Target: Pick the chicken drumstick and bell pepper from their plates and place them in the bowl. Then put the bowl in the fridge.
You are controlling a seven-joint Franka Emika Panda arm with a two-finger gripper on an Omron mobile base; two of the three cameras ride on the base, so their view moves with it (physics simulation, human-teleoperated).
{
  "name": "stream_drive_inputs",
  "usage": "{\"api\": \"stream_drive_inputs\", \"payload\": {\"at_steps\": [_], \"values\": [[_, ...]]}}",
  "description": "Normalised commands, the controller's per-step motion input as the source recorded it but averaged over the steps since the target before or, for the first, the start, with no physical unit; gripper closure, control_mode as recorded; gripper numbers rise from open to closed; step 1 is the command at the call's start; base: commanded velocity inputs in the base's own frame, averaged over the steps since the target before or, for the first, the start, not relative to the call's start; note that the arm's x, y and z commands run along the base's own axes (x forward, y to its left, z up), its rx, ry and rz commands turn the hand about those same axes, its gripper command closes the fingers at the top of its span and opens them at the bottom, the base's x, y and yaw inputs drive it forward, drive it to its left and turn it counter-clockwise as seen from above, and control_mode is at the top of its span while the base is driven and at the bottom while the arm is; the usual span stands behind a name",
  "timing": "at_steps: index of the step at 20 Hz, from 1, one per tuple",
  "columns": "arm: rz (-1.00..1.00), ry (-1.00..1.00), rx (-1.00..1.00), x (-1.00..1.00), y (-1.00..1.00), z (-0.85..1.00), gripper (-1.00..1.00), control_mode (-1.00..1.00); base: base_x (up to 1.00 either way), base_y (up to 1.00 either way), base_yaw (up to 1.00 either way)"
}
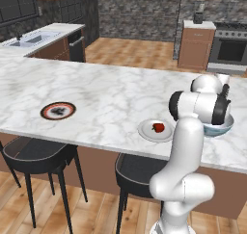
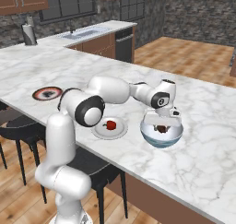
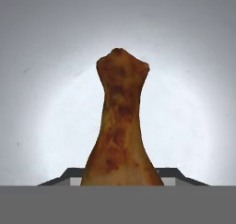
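Drumstick (image 3: pixel 120 126) sits between the fingers of the gripper (image 2: pixel 162 121), which is closed on it and lowered into the bowl (image 2: pixel 161 134); in the hand view the brown meat fills the middle, its thick end at the fingers and its narrow end pointing away, with the bowl's white inside behind it. From the right base view a small brown lump shows just under the hand, inside the bowl's rim; whether it touches the bowl's floor cannot be told. The bowl stands on the marble counter (image 1: pixel 111 91) near its front edge, toward the right end as the left base view shows it, half hidden there by the arm. Just beside the bowl, to its left along the front edge, lies the white plate (image 1: pixel 148 133) with the red pepper (image 1: pixel 157 127) on it, the plate close to the bowl but apart from it. Well to the left, also near the front edge, is the dark plate (image 1: pixel 58 110) with the red-orange rim, bearing only a dark centre. Two black stools (image 1: pixel 34 156) stand under the counter's front edge. A sink (image 2: pixel 85 32) is set in the far counter and a stove (image 1: pixel 230 47) stands against the back wall.
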Motion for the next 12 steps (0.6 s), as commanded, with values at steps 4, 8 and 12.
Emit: {"api": "stream_drive_inputs", "payload": {"at_steps": [4,8,12], "values": [[0.00,0.00,0.00,0.01,-0.01,-0.27,1.00,-1.00,0.00,0.00,0.00],[0.00,0.00,0.00,0.00,0.00,-0.27,1.00,-1.00,0.00,0.00,0.00],[0.00,-0.02,0.00,0.07,-0.05,-0.08,1.00,-1.00,0.00,0.00,0.00]]}}
